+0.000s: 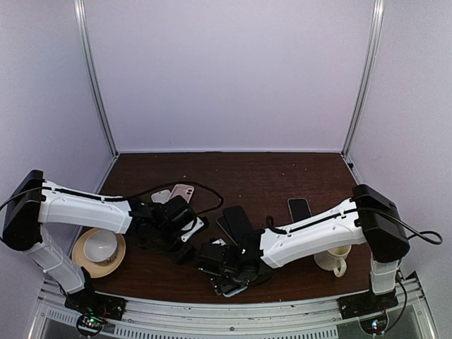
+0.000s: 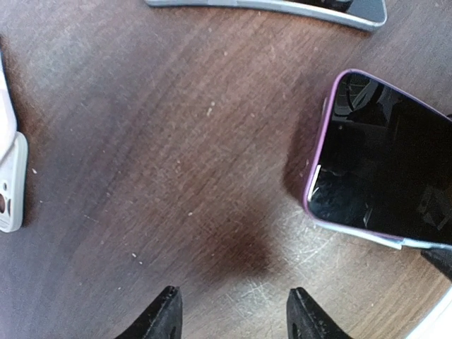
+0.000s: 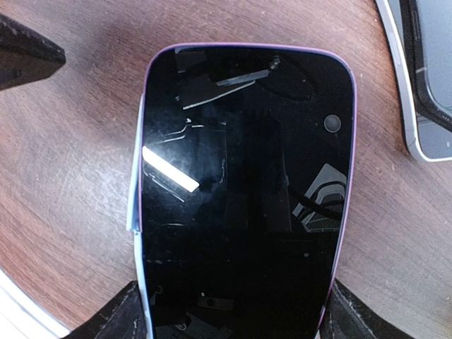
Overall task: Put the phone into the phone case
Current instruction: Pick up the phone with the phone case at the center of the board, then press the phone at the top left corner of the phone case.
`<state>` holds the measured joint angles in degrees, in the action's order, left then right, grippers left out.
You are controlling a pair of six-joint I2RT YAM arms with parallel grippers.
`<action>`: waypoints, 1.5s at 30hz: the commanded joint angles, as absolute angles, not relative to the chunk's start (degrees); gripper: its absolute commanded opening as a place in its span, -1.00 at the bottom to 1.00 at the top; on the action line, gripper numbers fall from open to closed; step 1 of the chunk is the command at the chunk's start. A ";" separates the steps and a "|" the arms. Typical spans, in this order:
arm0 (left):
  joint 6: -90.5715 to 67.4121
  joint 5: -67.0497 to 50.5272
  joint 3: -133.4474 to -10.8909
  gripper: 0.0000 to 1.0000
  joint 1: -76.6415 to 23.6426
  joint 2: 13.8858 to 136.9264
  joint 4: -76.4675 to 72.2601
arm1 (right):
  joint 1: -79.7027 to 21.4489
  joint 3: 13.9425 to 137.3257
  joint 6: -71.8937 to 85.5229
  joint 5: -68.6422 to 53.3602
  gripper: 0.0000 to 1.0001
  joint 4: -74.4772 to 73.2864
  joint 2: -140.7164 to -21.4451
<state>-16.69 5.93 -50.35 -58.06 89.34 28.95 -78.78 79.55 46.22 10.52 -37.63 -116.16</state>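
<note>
Phone (image 3: 247, 191) with a dark screen lies face up on the brown counter (image 2: 141, 106), sitting in a purple phone case (image 3: 248, 46) whose rim wraps its far end and one long side. Along the other long side a pale blue edge of the phone stands out of the rim. The right tool (image 3: 236, 314) has its two fingers pressed against the long sides at the near end, gripping it. The left tool (image 2: 234, 316) hovers just beside it, fingers parted over bare wood, holding nothing. A white case (image 2: 10, 183) lies near.
</note>
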 commanded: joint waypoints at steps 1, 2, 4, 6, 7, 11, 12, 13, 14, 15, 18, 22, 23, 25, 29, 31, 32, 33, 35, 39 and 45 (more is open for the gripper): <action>-16.92 5.78 -49.74 0.11 -57.66 85.70 27.60 | -79.19 75.04 44.35 14.72 0.07 -36.30 -111.78; -16.81 5.52 -49.53 0.13 -57.67 84.96 26.93 | -79.19 74.21 43.97 15.17 0.05 -34.89 -110.59; -16.91 4.43 -48.49 0.19 -57.71 82.91 25.39 | -79.35 72.49 43.33 16.17 0.02 -32.51 -108.73; -17.24 2.84 -47.07 0.32 -57.55 80.47 22.38 | -79.62 70.98 42.72 17.62 0.00 -30.77 -107.13; -17.62 1.91 -46.34 0.41 -57.34 78.78 20.96 | -79.78 70.41 42.43 18.53 -0.01 -30.18 -106.35; -19.55 -4.14 -43.87 0.68 -55.98 73.79 16.08 | -80.23 68.48 41.77 23.04 -0.06 -29.12 -103.64; -20.52 -6.49 -43.23 0.73 -55.65 72.85 14.45 | -80.20 68.02 41.42 23.51 -0.07 -28.48 -103.01; -21.91 -8.19 -42.71 0.77 -55.25 72.20 12.73 | -80.30 67.50 41.10 24.50 -0.08 -27.71 -102.33; -23.58 -10.25 -42.18 0.80 -54.74 71.87 10.97 | -80.52 67.09 40.60 25.36 -0.09 -26.92 -101.69; -25.16 -11.77 -42.02 0.83 -54.40 71.91 9.59 | -80.78 66.76 39.91 26.57 -0.10 -25.99 -100.91; -28.57 -14.54 -42.94 0.88 -54.29 72.31 7.17 | -82.10 66.72 36.81 31.30 -0.11 -23.60 -98.87; -31.67 -14.71 -43.11 0.90 -54.32 70.64 3.88 | -83.82 66.69 32.01 36.87 -0.14 -19.85 -96.55; -32.17 -14.41 -42.78 0.90 -54.32 70.06 3.04 | -84.09 66.44 31.08 37.58 -0.15 -18.74 -96.17; -33.14 -13.44 -41.60 0.90 -54.27 69.00 1.00 | -84.44 66.11 29.36 38.13 -0.16 -16.45 -95.82; -33.53 -9.70 -40.12 0.88 -54.31 67.17 0.70 | -84.91 66.11 28.21 38.84 -0.17 -15.57 -95.71; -33.11 -9.52 -39.62 0.82 -54.29 66.75 0.74 | -85.15 66.43 27.70 38.96 -0.18 -15.49 -95.79; -32.99 -10.15 -39.24 0.78 -54.29 66.65 0.42 | -85.34 66.52 27.16 38.94 -0.17 -15.22 -95.80; -32.90 -11.12 -39.02 0.75 -54.31 66.67 -1.02 | -85.48 66.53 26.65 38.99 -0.17 -14.90 -95.80; -33.52 -13.72 -38.90 0.59 -54.25 66.59 -3.72 | -85.72 66.61 26.00 39.23 -0.17 -14.53 -95.67; -35.27 -19.21 -39.02 0.41 -54.23 65.39 -7.15 | -85.72 66.16 25.30 40.00 -0.17 -13.77 -94.60; -33.61 -26.07 -40.24 0.02 -54.16 64.89 -6.79 | -85.77 64.42 22.11 41.34 -0.17 -8.57 -92.94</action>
